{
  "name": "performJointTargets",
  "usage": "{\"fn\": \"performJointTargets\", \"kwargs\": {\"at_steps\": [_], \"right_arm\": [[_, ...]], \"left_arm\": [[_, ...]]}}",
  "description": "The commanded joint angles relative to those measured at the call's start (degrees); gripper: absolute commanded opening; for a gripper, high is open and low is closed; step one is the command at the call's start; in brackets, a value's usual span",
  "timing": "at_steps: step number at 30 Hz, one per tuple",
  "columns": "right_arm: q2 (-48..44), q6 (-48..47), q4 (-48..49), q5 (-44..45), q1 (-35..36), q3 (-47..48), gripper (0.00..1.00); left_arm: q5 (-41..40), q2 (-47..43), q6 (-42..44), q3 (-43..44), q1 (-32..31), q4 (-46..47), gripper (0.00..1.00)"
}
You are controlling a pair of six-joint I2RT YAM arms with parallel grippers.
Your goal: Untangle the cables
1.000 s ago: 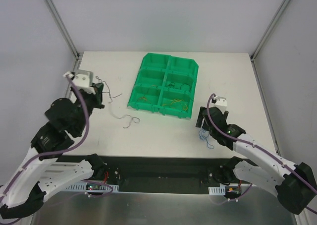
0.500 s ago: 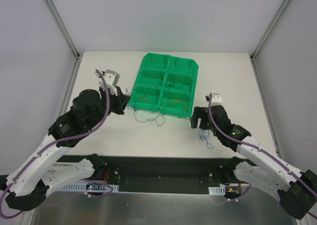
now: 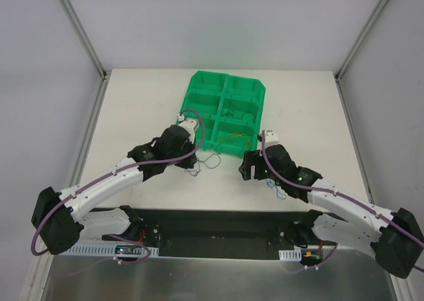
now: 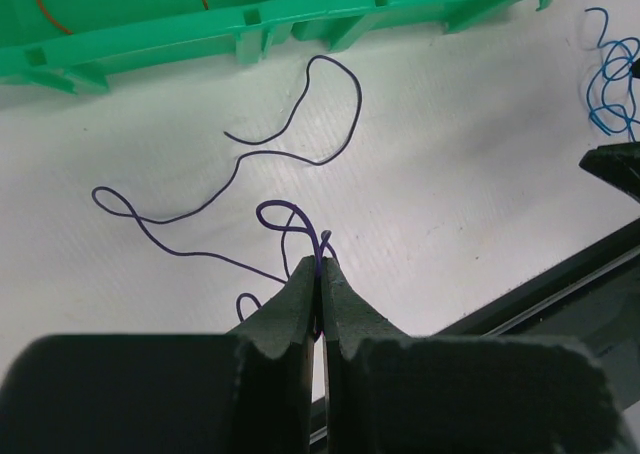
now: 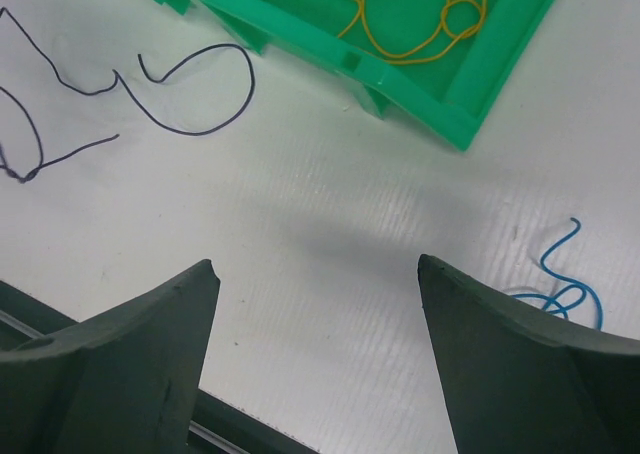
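A thin dark purple wire (image 4: 300, 159) lies in loops on the white table in front of the green bin tray (image 4: 250, 24). My left gripper (image 4: 320, 266) is shut on one of its loops near the table's front edge. In the top view the left gripper (image 3: 192, 158) sits just left of the wire (image 3: 209, 160). My right gripper (image 5: 315, 269) is open and empty, low over bare table; in the top view the right gripper (image 3: 244, 170) is right of the purple wire. A tangled blue wire (image 5: 560, 296) lies to its right, and shows in the top view (image 3: 278, 189).
The green bin tray (image 3: 225, 112) has several compartments; a yellow wire (image 5: 400, 24) lies in its near right one and orange wire in another. The purple wire's far end (image 5: 200, 129) lies near the tray's front wall. The table's dark front edge (image 4: 560, 284) is close.
My left arm has swung from the far left to the middle, dragging the purple wire to the front of the tray. My right gripper has moved left, away from the blue wire.
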Motion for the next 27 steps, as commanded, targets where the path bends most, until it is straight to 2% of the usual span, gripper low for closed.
{"fn": "performJointTargets", "kwargs": {"at_steps": [1,3,6,11,14,16,21,27], "right_arm": [[2.3,2.0,5.1,-2.4,1.3,-0.5,0.83],[4.2,3.0,7.4,-4.4,1.6,-1.1,0.83],[7.8,5.2,15.1,-8.0,2.2,-1.7,0.83],[15.1,5.5,19.4,-8.6,4.6,1.1,0.83],[19.4,4.6,20.6,-7.4,6.4,3.8,0.83],[23.3,2.7,20.2,-3.8,8.1,6.8,0.84],[31.5,2.5,14.3,6.5,9.8,14.5,0.88],[40.9,10.3,8.5,17.4,12.5,23.3,0.88]], "left_arm": [[1.2,4.2,-1.5,-0.1,0.3,6.7,0.0],[0.6,5.6,-1.5,-0.4,0.6,7.9,0.01],[0.3,6.8,-1.7,-1.1,1.6,9.3,0.1],[0.0,5.3,-2.3,-2.4,2.3,10.7,0.47],[0.3,2.2,-1.7,-3.4,2.6,10.3,0.59],[0.2,-4.1,-1.4,-5.4,3.1,9.9,0.66],[-0.6,-18.3,1.9,-6.7,3.7,7.4,0.75],[-5.1,-29.7,5.9,-1.7,3.9,4.3,0.78]]}}
